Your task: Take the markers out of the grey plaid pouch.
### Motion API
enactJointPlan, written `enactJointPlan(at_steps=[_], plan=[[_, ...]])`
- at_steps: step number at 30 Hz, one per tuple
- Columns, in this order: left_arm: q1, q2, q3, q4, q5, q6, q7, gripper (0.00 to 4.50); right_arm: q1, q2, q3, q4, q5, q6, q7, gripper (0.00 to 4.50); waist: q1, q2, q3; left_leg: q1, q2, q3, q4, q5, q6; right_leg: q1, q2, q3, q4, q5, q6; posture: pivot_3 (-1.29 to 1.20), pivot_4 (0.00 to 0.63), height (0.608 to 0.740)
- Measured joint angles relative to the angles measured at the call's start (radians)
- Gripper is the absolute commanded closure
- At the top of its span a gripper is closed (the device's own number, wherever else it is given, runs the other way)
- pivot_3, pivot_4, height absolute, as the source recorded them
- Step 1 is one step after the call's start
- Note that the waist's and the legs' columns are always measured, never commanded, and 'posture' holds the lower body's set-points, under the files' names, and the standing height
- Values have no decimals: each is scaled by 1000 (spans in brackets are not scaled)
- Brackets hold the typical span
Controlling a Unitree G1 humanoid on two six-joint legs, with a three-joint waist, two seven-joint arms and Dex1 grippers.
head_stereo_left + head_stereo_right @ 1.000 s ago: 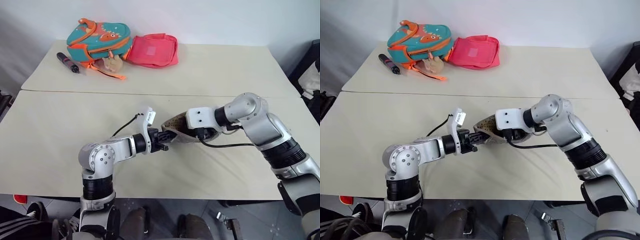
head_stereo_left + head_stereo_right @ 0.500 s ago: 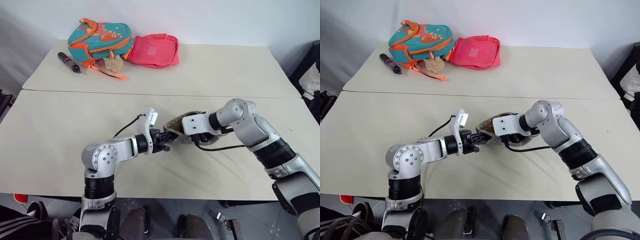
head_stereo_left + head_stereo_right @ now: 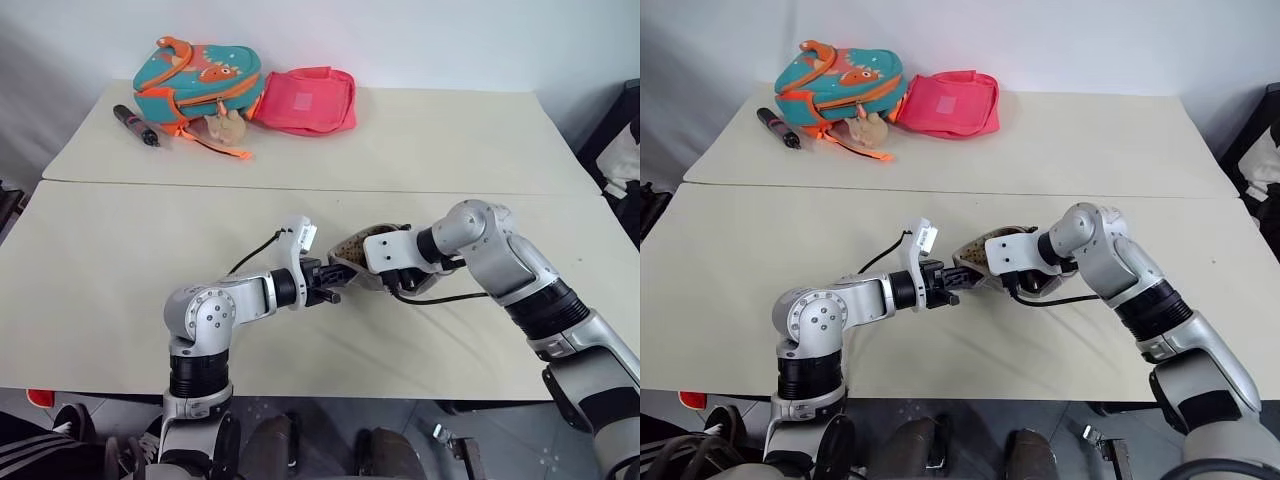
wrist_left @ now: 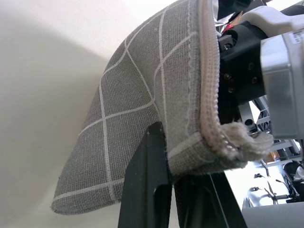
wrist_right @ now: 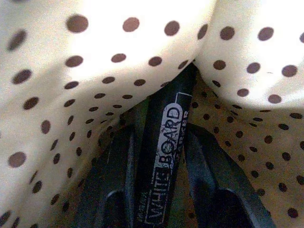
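The right pincer (image 5: 159, 190) is buried in the grey plaid pouch (image 4: 142, 109), its fingers (image 5: 116, 190) straddling a black whiteboard marker (image 5: 166, 147) against the dotted lining — whether they have clamped it I cannot tell. The left pincer (image 4: 183, 190) is closed on the pouch's zipper end, likely to hold the mouth open and steady above the tabletop (image 3: 120, 260). Far back lie a teal backpack (image 3: 200, 80), pink pouch (image 3: 305, 100) and thick pen (image 3: 135, 125) — well clear.

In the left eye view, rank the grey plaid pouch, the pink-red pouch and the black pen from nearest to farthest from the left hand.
1. grey plaid pouch, pinched at its edge by the left hand.
2. pink-red pouch, far side of the table, beside the backpack.
3. black pen, far left corner.
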Motion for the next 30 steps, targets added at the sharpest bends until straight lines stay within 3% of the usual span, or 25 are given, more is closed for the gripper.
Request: enactJointPlan(at_steps=[8,15,27,30], plan=[[0,2,10,-10,-9,-22,-3,4500,10,-11,-104,-93,113,151,48,3423,2,0,0,0,0,0,0,0,0,0,0,0,-1,0,0,0,150,740],[-3,13,5,-12,-16,-47,-6,4500,24,-9,-154,-82,181,174,28,3423,1,0,0,-1,0,0,-1,0,0,0,0,0,0,0,0,0,150,740],[-56,-15,26,2,-21,5,53,4500,12,-43,-90,-40,81,20,-13,3423,1,0,0,-1,0,0,-1,0,0,0,0,0,-1,0,0,0,150,740],[-66,24,-3,-2,-18,5,51,4500,1,-47,-89,-6,83,-3,-12,3423,1,0,0,0,0,0,-1,0,0,0,1,0,-1,0,0,0,150,740]])
